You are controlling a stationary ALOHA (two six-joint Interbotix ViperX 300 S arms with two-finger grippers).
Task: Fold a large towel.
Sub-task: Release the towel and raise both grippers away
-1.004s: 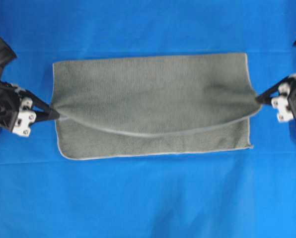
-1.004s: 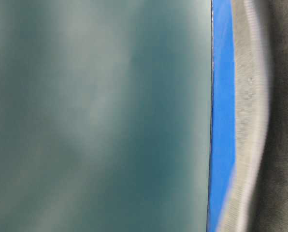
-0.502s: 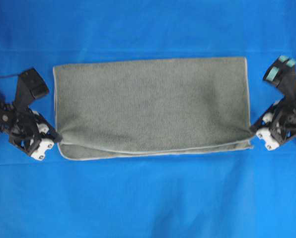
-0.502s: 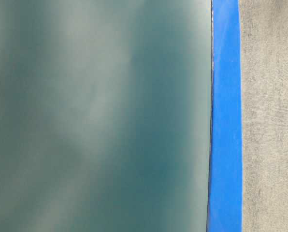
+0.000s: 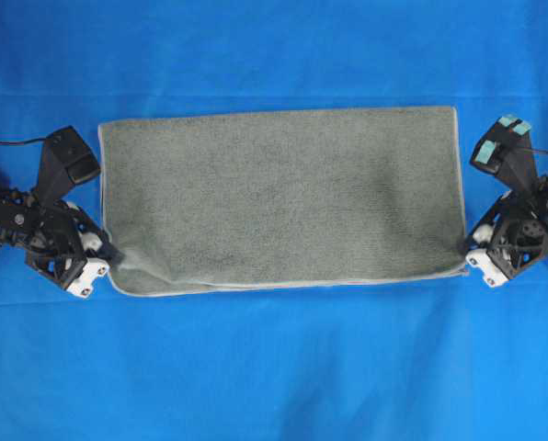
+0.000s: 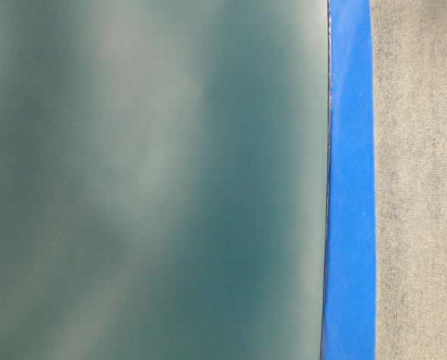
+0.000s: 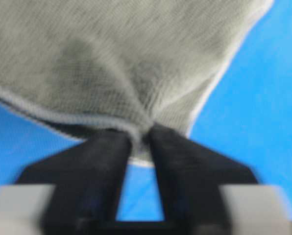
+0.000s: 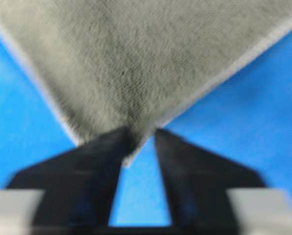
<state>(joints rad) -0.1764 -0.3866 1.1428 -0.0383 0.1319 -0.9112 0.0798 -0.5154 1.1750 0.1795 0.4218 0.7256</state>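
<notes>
Now towel [image 5: 283,197] folded flat — left hand [image 7: 138,139] pinching corner, right hand [image 8: 138,139] parted at corner

Left arm enters from the left edge of the overhead view, low over the counter, wrist angled toward the lower right; left gripper [image 5: 111,256] at the towel's [image 5: 283,197] lower-left corner; wrist view shows its jaws slightly parted, a pinch of hem sitting between the fingertips [image 7: 117,139], blurred, so whether the cloth is clamped or free cannot be told. Right arm enters from the right edge, mirrored, wrist angled toward the lower left; right gripper [image 5: 467,248] at the lower-right corner; wrist view shows a clear gap between the fingers [image 8: 163,142], corner tip lying in the gap, touching the left finger only.
</notes>
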